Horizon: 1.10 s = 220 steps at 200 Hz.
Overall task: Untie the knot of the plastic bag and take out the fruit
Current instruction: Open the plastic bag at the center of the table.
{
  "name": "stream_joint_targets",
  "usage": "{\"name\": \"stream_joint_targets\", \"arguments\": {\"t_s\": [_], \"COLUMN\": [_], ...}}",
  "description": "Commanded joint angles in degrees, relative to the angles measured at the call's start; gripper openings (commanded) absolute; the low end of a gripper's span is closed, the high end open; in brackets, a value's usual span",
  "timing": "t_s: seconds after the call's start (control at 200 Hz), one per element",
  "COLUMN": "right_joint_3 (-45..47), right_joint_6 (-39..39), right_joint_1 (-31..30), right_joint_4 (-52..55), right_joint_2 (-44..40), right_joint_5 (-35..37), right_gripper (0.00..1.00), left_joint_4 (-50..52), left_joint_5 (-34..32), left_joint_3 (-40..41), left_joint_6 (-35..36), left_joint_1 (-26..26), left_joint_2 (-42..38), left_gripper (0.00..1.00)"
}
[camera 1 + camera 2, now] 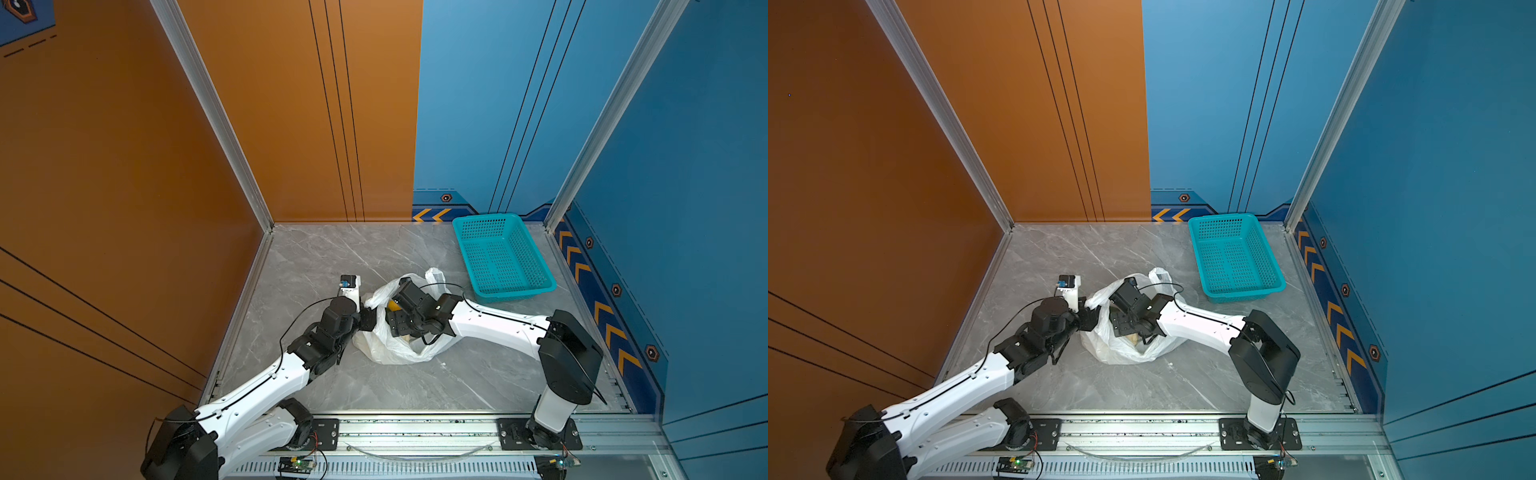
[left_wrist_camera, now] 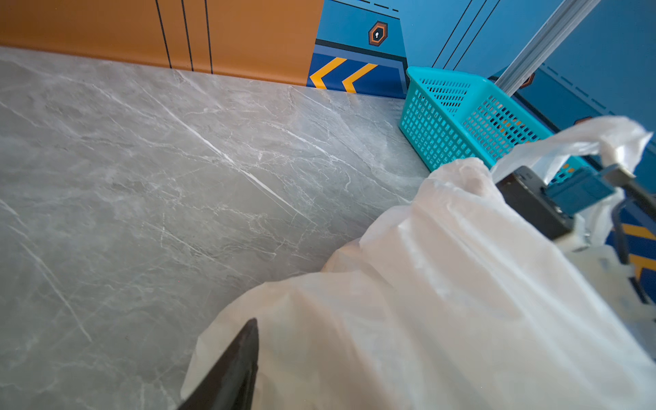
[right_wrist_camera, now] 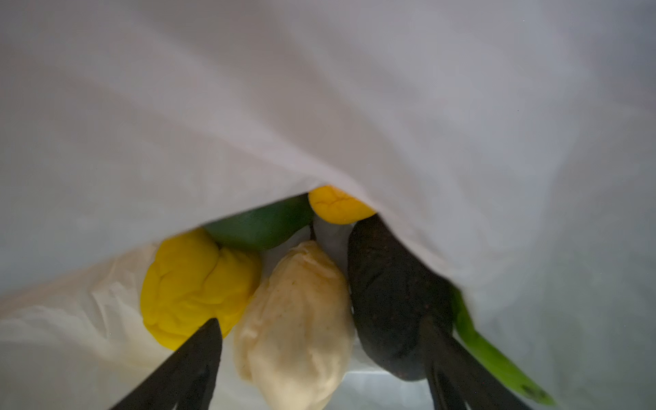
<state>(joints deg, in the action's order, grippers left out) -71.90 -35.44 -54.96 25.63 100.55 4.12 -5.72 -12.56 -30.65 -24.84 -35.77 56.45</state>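
The white plastic bag (image 1: 390,351) (image 1: 1121,351) lies crumpled mid-table with its mouth gaping; no knot is in view, and a loose handle strip (image 2: 575,142) sticks up. My right gripper (image 3: 323,319) is open inside the bag, its fingers either side of a cream-white fruit (image 3: 294,319). Around it lie yellow (image 3: 191,284), black (image 3: 390,284), dark green (image 3: 262,227), orange-yellow (image 3: 337,206) and bright green (image 3: 493,362) fruit. My left gripper (image 1: 368,318) sits at the bag's left edge, jaws apart. One of its fingers (image 2: 238,365) shows; bag film hides the other.
A teal perforated basket (image 1: 486,218) (image 1: 1223,217) (image 2: 443,76) stands at the back right corner with nothing showing in it. Orange and blue walls close the table at the back and sides. Bare grey marble (image 2: 177,177) stretches left of the bag.
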Motion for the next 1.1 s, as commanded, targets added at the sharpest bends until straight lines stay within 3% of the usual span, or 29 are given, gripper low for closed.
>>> {"name": "stream_joint_targets", "arguments": {"t_s": [0.0, 0.12, 0.315, 0.571, 0.676, 0.936, 1.031, 1.097], "right_joint_3": [1.48, 4.81, 7.84, 11.02, 11.49, 12.68, 13.57, 14.62], "right_joint_6": [-0.16, -1.58, -2.66, -4.10, -4.27, -5.62, -5.82, -5.93], "right_joint_1": [-2.07, -3.05, -1.84, 0.64, 0.64, 0.36, -0.19, -0.19], "right_joint_4": [-3.66, -6.76, -7.13, -3.46, -2.43, -2.21, -3.64, -5.87], "right_joint_2": [-0.90, -2.19, -3.46, -7.97, -8.61, -10.15, -10.46, -10.38], "right_joint_5": [-6.56, -9.99, -8.69, -4.26, -3.56, -0.62, -0.16, -0.56], "right_gripper": [0.89, 0.89, 0.90, 0.90, 0.90, 0.90, 0.91, 0.91], "left_joint_4": [0.50, 0.77, 3.56, 20.46, 24.78, 33.77, 31.80, 27.88], "left_joint_5": [2.46, 3.94, 5.06, 0.62, 0.75, 0.82, 2.01, 6.31], "left_joint_3": [0.40, -0.12, -0.46, -3.25, -4.29, -7.91, -7.59, -7.07], "left_joint_6": [-0.56, -1.30, -2.76, -4.37, -5.33, -8.95, -10.07, -9.31], "left_joint_1": [0.37, 0.27, -0.22, -0.60, -0.78, -4.02, -3.85, -2.92], "left_joint_2": [-0.99, -0.73, -0.86, -8.68, -11.97, -11.65, -11.25, -10.64], "left_gripper": [0.65, 0.71, 0.81, 0.85, 1.00, 0.98, 0.98, 0.98]}}
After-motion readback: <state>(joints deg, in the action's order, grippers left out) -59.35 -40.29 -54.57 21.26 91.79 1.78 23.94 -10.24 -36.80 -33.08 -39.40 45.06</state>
